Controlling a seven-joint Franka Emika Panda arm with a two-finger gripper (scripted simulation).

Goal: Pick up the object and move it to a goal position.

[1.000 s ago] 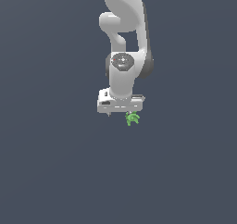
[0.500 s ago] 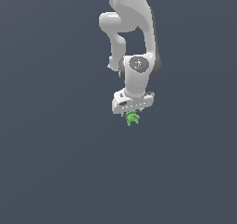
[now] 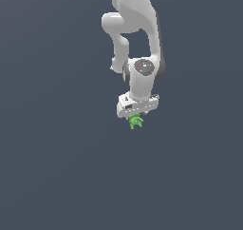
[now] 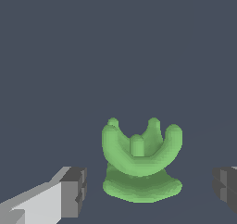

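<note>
Green object (image 4: 141,165) sits centred between the spread fingers (image 4: 74,191), touching neither; its wider span runs finger to finger.

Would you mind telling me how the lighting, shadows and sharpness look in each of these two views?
Exterior view: even, flat light with soft shading on the white arm; no cast shadow, glare or blur shows on the plain grey ground. Wrist view: the green object is sharp, with gentle shading between its prongs; the tool is open, its fingers crisp-edged and blocky; no distortion is apparent.
</note>
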